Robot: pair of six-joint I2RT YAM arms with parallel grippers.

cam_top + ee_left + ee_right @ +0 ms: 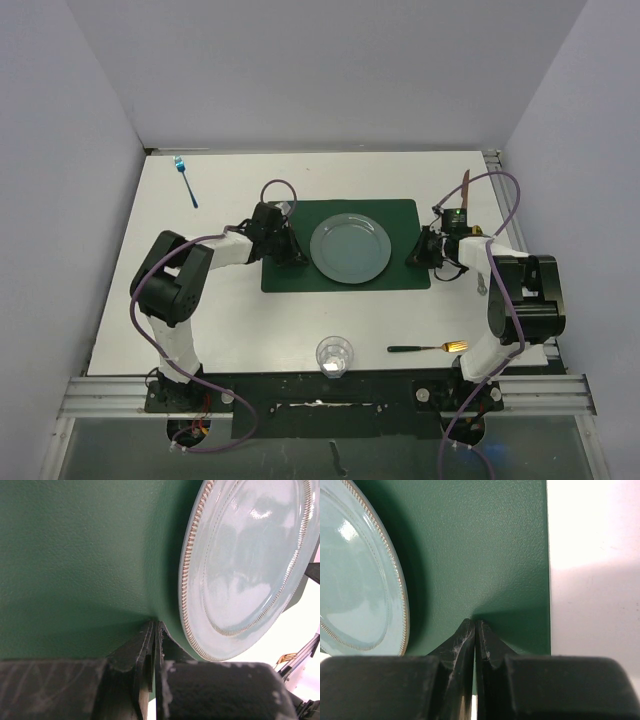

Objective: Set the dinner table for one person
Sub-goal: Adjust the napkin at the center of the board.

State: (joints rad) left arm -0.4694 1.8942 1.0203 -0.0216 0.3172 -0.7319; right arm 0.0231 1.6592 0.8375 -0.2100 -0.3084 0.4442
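Observation:
The dinner table [230,320] is a white top with a dark green placemat [400,215] in its middle. A pale blue plate [350,248] sits on the mat. My left gripper [299,257] is shut, its tips resting on the mat's left part beside the plate. My right gripper [413,257] is also shut, tips down on the mat's right part. In the left wrist view the closed tips [155,625] touch the mat [75,555] next to the plate's beaded rim [186,580]. In the right wrist view the closed tips [475,622] touch the mat [490,545], with the plate [355,580] off to the left.
A blue-handled spoon [186,180] lies at the far left of the table. A knife [465,186] lies at the far right. A fork with a gold head [430,348] and a clear glass [335,355] sit near the front edge. Aluminium rails border the table.

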